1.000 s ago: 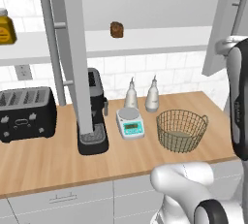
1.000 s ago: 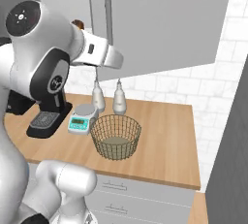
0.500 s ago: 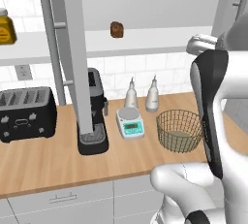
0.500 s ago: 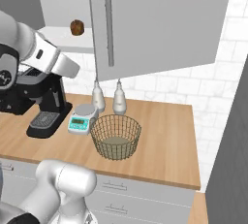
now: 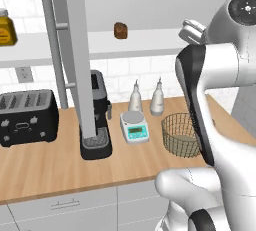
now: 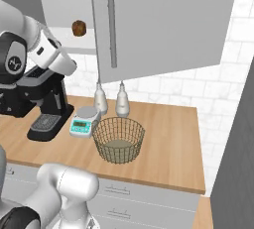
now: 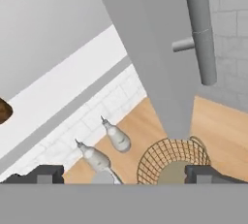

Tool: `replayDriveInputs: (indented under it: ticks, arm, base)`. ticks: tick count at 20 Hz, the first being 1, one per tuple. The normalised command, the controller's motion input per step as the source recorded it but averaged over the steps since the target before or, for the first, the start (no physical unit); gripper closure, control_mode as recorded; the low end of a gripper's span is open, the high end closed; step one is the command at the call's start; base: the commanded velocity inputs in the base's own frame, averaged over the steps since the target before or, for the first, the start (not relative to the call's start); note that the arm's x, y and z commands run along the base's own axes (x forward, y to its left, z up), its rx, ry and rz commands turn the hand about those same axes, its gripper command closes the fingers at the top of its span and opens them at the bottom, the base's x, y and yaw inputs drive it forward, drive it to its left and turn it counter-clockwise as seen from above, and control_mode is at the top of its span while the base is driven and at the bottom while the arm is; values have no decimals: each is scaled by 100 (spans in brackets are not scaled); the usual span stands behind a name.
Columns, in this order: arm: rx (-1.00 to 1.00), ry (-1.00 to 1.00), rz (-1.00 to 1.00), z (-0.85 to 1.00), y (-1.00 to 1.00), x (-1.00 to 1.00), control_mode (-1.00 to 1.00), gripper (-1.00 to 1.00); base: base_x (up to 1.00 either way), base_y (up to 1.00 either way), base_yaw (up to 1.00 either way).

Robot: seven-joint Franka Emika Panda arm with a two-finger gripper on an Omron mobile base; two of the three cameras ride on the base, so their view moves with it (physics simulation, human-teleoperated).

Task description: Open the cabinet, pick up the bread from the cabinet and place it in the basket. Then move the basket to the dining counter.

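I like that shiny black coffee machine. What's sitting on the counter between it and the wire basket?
In the left base view, a small white kitchen scale sits between the coffee machine and the basket. Two pale bottles stand behind it by the wall.

Toaster (image 5: pixel 26 117), coffee machine (image 5: pixel 96 125), scale (image 5: pixel 134 126), two bottles (image 5: pixel 157 97).

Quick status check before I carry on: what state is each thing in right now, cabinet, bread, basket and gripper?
cabinet: doors swung open, shelf exposed.
bread: sitting on the cabinet shelf, not picked up.
basket: upright on the wood worktop, no bread in it.
gripper: open, holding nothing, fingertips apart above the basket.
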Motion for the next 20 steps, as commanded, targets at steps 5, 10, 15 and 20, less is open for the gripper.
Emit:
replayDriveInputs:
  ticks: [5, 10, 15, 20]
  arm:
    - [23, -4, -21, 0, 11, 49, -100, -100]
    - [24, -16, -25, -12, 0, 50, -100, -100]
    - [23, -34, -36, -11, 2, 53, -100, -100]
    - [33, -40, -55, -1, 3, 57, -100, -100]
  base:
    - [0, 0, 0]
    - [0, 0, 0]
    - [0, 0, 0]
    - [0, 0, 0]
